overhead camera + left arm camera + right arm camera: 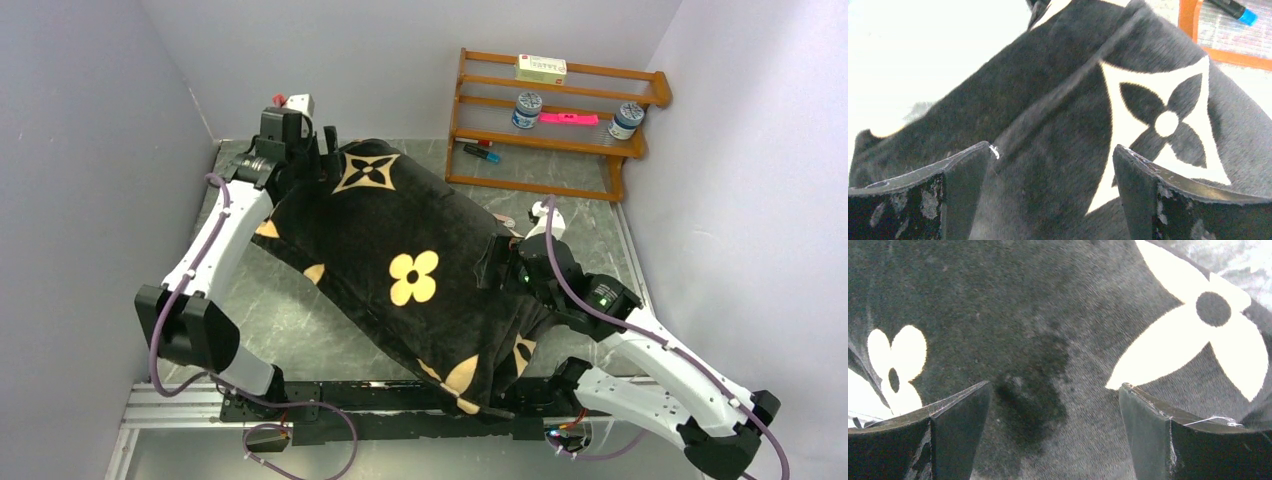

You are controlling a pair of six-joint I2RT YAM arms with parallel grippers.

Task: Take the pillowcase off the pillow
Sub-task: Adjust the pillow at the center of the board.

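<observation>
Black pillowcase (420, 230) is lying mid-frame; your left gripper (1053, 160) at its upper-left corner and right gripper (1055, 395) at its right edge are both gaping open.

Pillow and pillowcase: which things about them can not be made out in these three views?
- Pillow: unseen in every view; the pillowcase covers it.
- White patch, left wrist view: overexposed; pillow or wall, unclear.
- Its opening: top view, the right arm hides one edge.
- Left gripper and right gripper: open, but touch on the fabric is too close to judge.
</observation>
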